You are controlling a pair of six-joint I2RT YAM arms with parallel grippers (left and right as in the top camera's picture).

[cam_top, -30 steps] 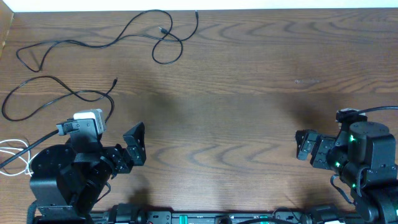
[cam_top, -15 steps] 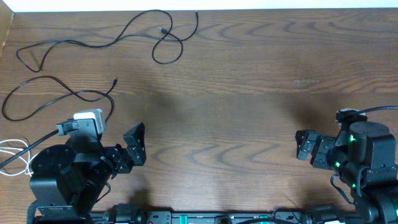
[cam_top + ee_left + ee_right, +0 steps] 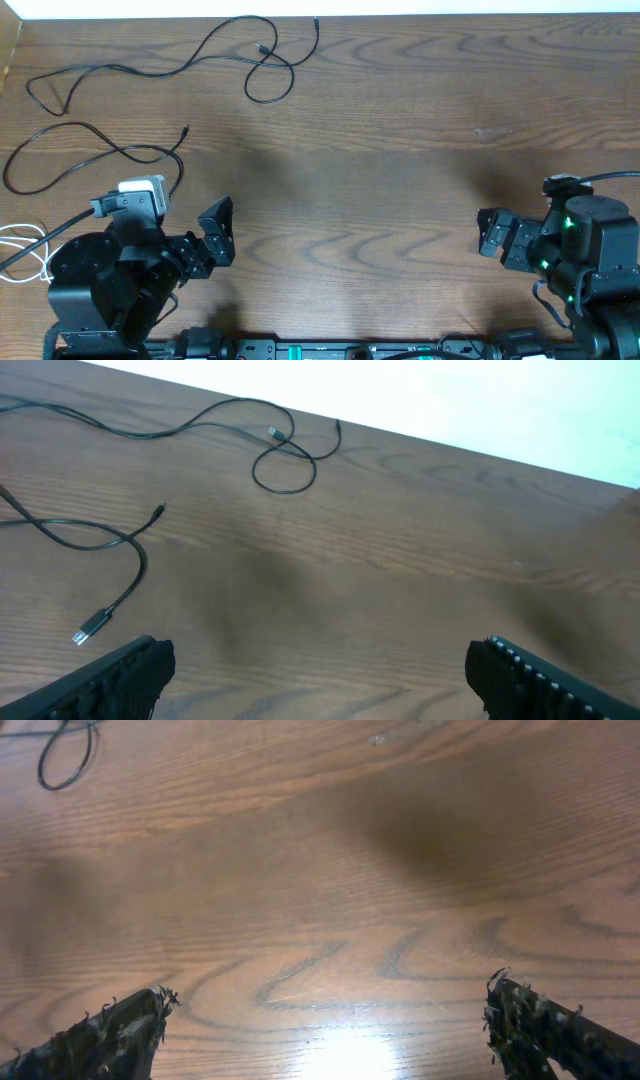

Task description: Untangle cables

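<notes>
Overhead shows the white cable (image 3: 22, 230), unseen from either wrist.

Black cables (image 3: 268, 101), white cable (image 3: 20, 230), brown wood-grained table (image 3: 400, 150).

My wood table (image 3: 400, 130) — far black cable (image 3: 268, 100) looped, near black cable (image 3: 150, 148) lying apart from it, white cable (image 3: 30, 232) at my left edge.

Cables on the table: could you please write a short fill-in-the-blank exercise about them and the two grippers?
1. The white cable lies at the ___ edge of the table.
2. The far black cable curls into one closed ___ near its end.
3. The left gripper and the right gripper are both ___ and hold nothing.
Missing words: left; loop; open.
</notes>
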